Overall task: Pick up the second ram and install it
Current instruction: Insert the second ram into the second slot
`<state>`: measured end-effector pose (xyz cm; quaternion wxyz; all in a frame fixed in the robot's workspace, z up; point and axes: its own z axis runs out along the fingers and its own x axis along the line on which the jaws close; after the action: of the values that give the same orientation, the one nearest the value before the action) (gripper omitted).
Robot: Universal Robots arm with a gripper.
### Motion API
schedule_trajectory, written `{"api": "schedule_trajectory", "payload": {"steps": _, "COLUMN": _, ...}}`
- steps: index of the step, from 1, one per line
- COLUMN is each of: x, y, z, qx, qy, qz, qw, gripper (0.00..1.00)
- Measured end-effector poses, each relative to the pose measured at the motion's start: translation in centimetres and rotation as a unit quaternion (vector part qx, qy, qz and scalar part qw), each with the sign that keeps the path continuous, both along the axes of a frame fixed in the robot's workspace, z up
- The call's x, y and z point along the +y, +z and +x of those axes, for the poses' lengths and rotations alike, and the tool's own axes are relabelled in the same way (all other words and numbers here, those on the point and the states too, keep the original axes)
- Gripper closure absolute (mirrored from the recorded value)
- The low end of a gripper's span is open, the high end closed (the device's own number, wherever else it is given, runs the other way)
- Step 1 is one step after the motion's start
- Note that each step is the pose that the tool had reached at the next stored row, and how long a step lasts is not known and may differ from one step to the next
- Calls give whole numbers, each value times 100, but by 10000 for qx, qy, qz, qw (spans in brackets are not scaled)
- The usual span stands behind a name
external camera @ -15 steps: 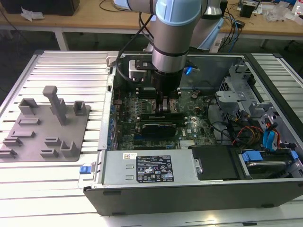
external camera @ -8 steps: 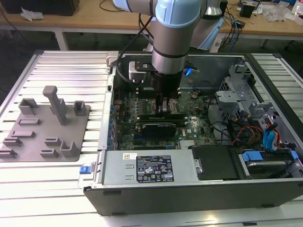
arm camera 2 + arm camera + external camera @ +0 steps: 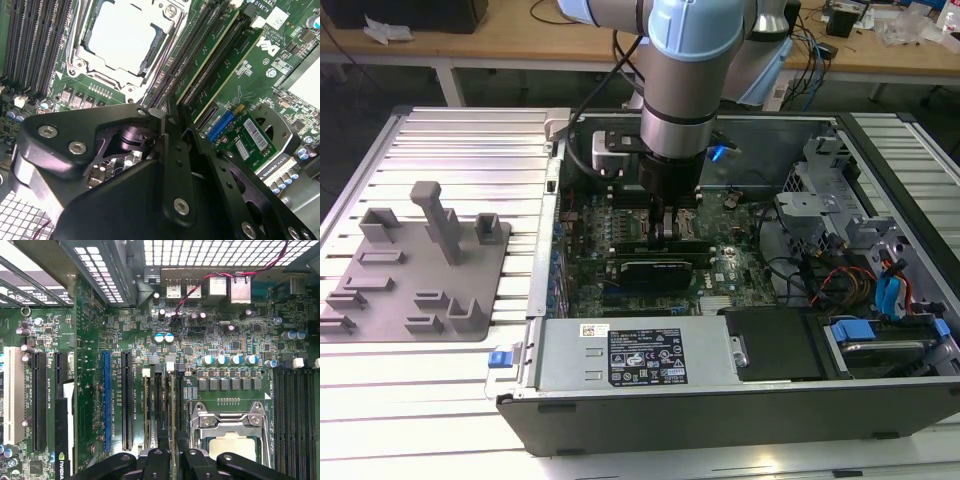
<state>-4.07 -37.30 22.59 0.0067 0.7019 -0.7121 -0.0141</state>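
Gripper [image 3: 675, 228] is way down inside the open computer case [image 3: 720, 425], hanging off the arm right over the motherboard [image 3: 620, 215]. In both wrist views it sits just above the memory slots next to the processor socket [image 3: 120, 35]. Honestly can't tell whether it's clamped on anything or loose; the black body of the gripper [image 3: 172, 117] hides the tip. The second ram [image 3: 210, 56] is the long green stick standing on edge in a slot, and its near end runs straight in under the gripper, so they're at least right up against each other. Another green stick [image 3: 231, 71] stands in the slot just beside it, parallel. On the other side of the socket there's a row of dark memory slots [image 3: 30, 45]. In the first wrist view the gripper [image 3: 173, 460] lines up with the slots between a blue card slot [image 3: 106, 400] and the socket [image 3: 230, 440]. Out in the exterior view, a black card [image 3: 660, 268] lies across the board just beside the gripper, and well off on the exterior view's left a grey parts holder [image 3: 420, 270] sits on the slatted table [image 3: 450, 140].
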Motion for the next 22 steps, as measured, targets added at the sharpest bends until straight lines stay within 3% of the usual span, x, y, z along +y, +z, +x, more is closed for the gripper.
{"api": "schedule_trajectory", "payload": {"steps": 3, "x": 1, "y": 27, "z": 0, "qx": -1, "qy": 0, "qz": 1, "qw": 10000, "gripper": 83}}
{"api": "schedule_trajectory", "payload": {"steps": 4, "x": 0, "y": 107, "z": 0, "qx": 0, "qy": 0, "qz": -1, "qw": 10000, "gripper": 83}}
{"api": "schedule_trajectory", "payload": {"steps": 7, "x": 1, "y": 213, "z": 0, "qx": 0, "qy": 0, "qz": -3, "qw": 10000, "gripper": 83}}
{"api": "schedule_trajectory", "payload": {"steps": 9, "x": 1, "y": 213, "z": 7, "qx": 0, "qy": 0, "qz": -2, "qw": 10000, "gripper": 83}}
{"api": "schedule_trajectory", "payload": {"steps": 14, "x": 0, "y": 214, "z": 155, "qx": 5, "qy": 1, "qz": -3, "qw": 10000, "gripper": 83}}
{"api": "schedule_trajectory", "payload": {"steps": 17, "x": 1, "y": 214, "z": 163, "qx": 5, "qy": 0, "qz": -2, "qw": 10000, "gripper": 83}}
{"api": "schedule_trajectory", "payload": {"steps": 19, "x": 1, "y": 214, "z": 170, "qx": 5, "qy": 0, "qz": -2, "qw": 10000, "gripper": 92}}
{"api": "schedule_trajectory", "payload": {"steps": 20, "x": 1, "y": 214, "z": 172, "qx": 5, "qy": 0, "qz": -2, "qw": 10000, "gripper": 92}}
{"api": "schedule_trajectory", "payload": {"steps": 22, "x": -3, "y": 214, "z": 172, "qx": 1, "qy": 0, "qz": 43, "qw": 10000, "gripper": 92}}
